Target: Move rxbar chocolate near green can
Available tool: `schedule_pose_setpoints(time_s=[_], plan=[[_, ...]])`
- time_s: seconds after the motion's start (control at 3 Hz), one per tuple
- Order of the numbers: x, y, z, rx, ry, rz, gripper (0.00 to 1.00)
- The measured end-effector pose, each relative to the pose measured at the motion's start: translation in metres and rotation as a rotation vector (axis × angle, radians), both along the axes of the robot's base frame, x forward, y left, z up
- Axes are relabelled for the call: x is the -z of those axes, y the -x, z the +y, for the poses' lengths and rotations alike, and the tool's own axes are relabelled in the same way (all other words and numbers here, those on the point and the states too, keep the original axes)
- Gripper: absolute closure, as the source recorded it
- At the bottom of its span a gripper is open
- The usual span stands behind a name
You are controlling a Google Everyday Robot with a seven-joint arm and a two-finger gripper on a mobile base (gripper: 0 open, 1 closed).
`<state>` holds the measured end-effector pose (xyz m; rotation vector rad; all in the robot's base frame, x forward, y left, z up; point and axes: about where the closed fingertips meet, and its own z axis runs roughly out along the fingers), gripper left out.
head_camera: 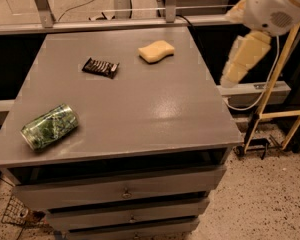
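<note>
Table top (140,109): grey, matt, smooth, with a faint sheen right of centre.
Green can (49,127), near left: glossy printed metal.
Rxbar chocolate (100,67), far left: dark shiny wrapper, probably plastic film.
Sponge (156,51), far: yellow, dull, porous foam.
Gripper (235,69), right, off the table: smooth cream plastic casing.

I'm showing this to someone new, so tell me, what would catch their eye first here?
Probably the green can, lying on its side near the front left corner of the grey table. Next come the yellow sponge and the dark rxbar chocolate toward the back, apart from each other. The gripper hangs beyond the table's right edge, away from all three.
</note>
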<state>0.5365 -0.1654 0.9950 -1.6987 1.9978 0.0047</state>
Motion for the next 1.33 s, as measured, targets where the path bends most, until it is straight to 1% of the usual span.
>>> schedule_pose_setpoints(time_s=[0.33, 0.67, 1.0, 1.33], plan=[[-0.011, -0.063, 0.042, -0.056, -0.139, -0.032, 0.00], [-0.027, -0.091, 0.098, -0.070, -0.300, -0.037, 0.00], [-0.026, -0.094, 0.105, -0.057, -0.326, -0.024, 0.00], [-0.019, -0.099, 0.113, -0.040, -0.329, -0.028, 0.00]])
